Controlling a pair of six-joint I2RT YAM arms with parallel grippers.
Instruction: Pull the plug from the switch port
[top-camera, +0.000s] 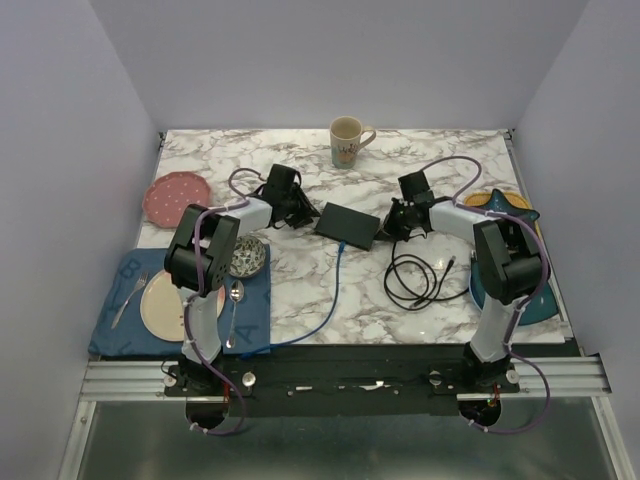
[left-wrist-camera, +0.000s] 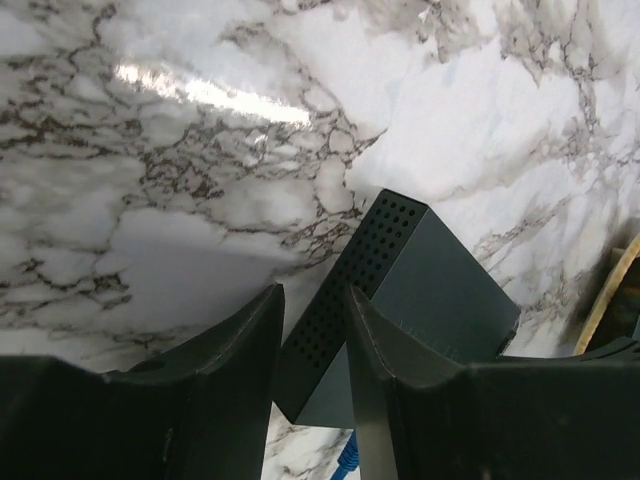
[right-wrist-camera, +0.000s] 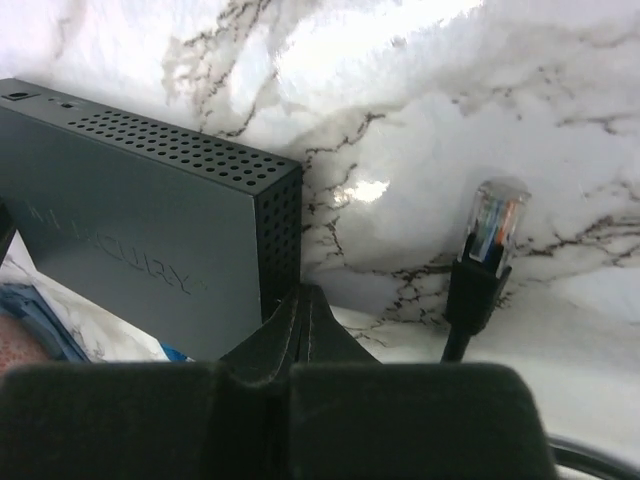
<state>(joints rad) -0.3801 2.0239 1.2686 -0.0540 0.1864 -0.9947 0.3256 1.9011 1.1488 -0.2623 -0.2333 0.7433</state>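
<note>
The dark switch lies flat mid-table. A blue cable runs from its near edge toward the table front, and its plug shows under the switch's corner in the left wrist view. My left gripper is at the switch's left end, its fingers opening around the corner of the switch. My right gripper is shut and empty, its tip by the right end of the switch. A black cable's clear plug is free beside it, out of any port.
The black cable's coil lies right of the switch. A mug stands at the back. At the left are a pink plate, a patterned bowl and a blue placemat with plate and cutlery. Plates sit at the right.
</note>
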